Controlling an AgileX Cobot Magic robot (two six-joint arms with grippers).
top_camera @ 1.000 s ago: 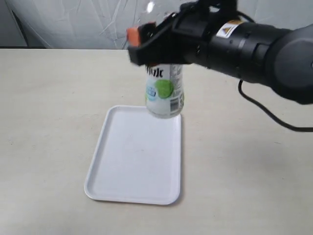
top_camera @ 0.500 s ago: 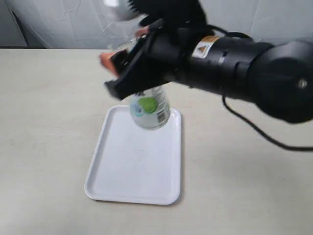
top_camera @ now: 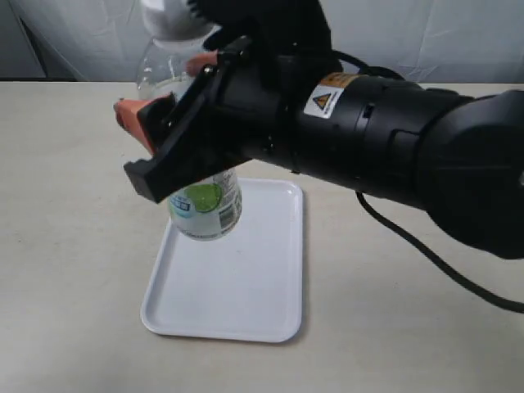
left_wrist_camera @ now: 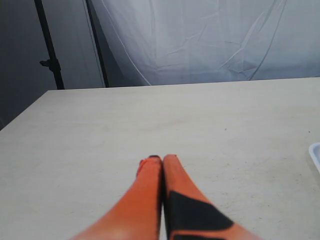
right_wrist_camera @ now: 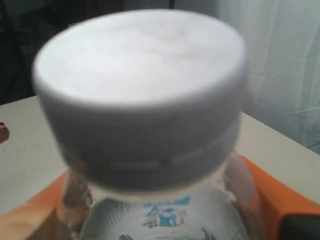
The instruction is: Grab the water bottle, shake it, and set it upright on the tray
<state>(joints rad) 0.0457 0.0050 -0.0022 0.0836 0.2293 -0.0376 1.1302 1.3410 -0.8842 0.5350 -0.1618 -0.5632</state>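
My right gripper [top_camera: 168, 106] is shut on the water bottle [top_camera: 205, 209], holding it upright in the air above the far left part of the white tray [top_camera: 246, 286]. The bottle's white cap [top_camera: 168, 20] is at the top and its green lime label hangs below the black arm. In the right wrist view the cap [right_wrist_camera: 140, 90] fills the picture, with orange fingers [right_wrist_camera: 260, 190] on both sides of the bottle's shoulder. My left gripper [left_wrist_camera: 162, 160] is shut and empty, low over the bare table, and does not show in the exterior view.
The beige table [top_camera: 65, 205] lies all around the tray. A white cloth backdrop [top_camera: 426, 33] hangs behind it. A tray corner [left_wrist_camera: 316, 152] shows at the edge of the left wrist view, and a dark stand pole [left_wrist_camera: 47, 45] rises beyond the table.
The right arm has swung left and toward the camera with the bottle, from above the tray's far right corner to its far left side. The bottle now appears larger.
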